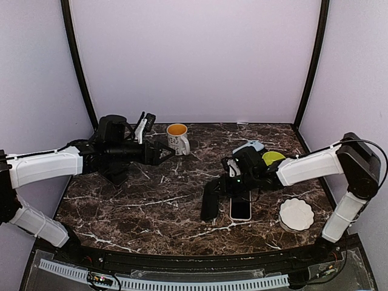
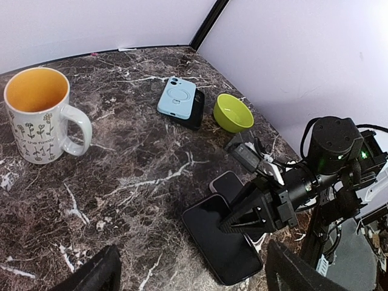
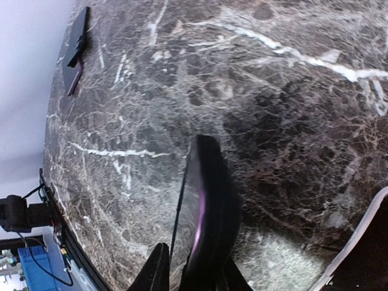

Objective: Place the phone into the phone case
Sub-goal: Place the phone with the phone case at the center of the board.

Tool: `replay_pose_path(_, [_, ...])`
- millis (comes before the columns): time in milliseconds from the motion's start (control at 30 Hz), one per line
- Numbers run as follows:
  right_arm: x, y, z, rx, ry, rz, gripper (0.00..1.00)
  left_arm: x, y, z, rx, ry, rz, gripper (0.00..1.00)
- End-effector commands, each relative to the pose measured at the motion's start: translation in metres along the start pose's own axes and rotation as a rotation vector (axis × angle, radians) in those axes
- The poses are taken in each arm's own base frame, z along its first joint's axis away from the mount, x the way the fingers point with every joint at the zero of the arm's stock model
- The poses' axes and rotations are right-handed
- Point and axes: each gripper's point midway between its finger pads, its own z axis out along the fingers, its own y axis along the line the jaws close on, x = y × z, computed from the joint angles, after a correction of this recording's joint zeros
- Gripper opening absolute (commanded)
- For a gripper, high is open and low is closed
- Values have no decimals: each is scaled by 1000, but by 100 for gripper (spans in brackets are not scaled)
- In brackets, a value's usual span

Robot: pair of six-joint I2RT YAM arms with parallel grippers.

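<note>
My right gripper (image 1: 220,185) is opening around one end of a black phone (image 1: 210,204), which slants down to the marble table (image 1: 139,212). The right wrist view shows the phone (image 3: 209,212) edge-on between my fingers (image 3: 154,270). In the left wrist view the phone (image 2: 221,245) partly overlaps a white-rimmed slab (image 2: 225,182), either a phone or a case, which lies flat just right of it (image 1: 240,209). A light blue phone case (image 1: 248,146) lies at the back on a black item (image 2: 197,112). My left gripper (image 1: 165,151) is open and empty, hovering near the mug.
A flowered white mug (image 1: 177,138) with an orange inside stands at the back centre. A green bowl (image 1: 273,157) sits beside the blue case. A white scalloped dish (image 1: 296,213) lies at the front right. Dark frame posts stand at the back corners.
</note>
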Motion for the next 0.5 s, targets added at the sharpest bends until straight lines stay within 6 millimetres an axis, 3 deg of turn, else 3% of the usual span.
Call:
replay_pose_path(0, [-5, -21, 10, 108, 5, 14, 27, -7, -5, 0, 11, -1, 10, 84])
replay_pose_path(200, [5, -55, 11, 283, 47, 49, 27, -6, -5, 2, 12, 6, 7, 84])
replay_pose_path(467, [14, -59, 7, 400, 77, 15, 28, -4, -4, 3, 14, 18, 3, 84])
